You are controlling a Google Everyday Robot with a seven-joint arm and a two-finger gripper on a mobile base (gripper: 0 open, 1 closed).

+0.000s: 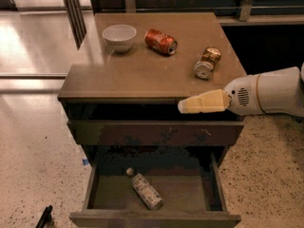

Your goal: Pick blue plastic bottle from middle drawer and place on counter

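I see the pincer (183, 106) at the right side, in front of the front edge of the worktop (137, 70) and above the closed drawer front (156, 133). It points to the left, and the white arm (270, 91) comes in from the right edge of the view. From this side I cannot tell how far the pincer is open. It does not have the bottle.

The bottle (145, 190) lies on its side on the greenish-grey floor of the open drawer (216, 184), left of the middle. Its white cap points to the back left.

On the worktop I see three things, well apart from each other. A white bowl (119, 36) stands at the back left. A red can (161, 41) lies on its side just right of the bowl. A gold-brown can (207, 62) lies near the right edge, not far from the arm.
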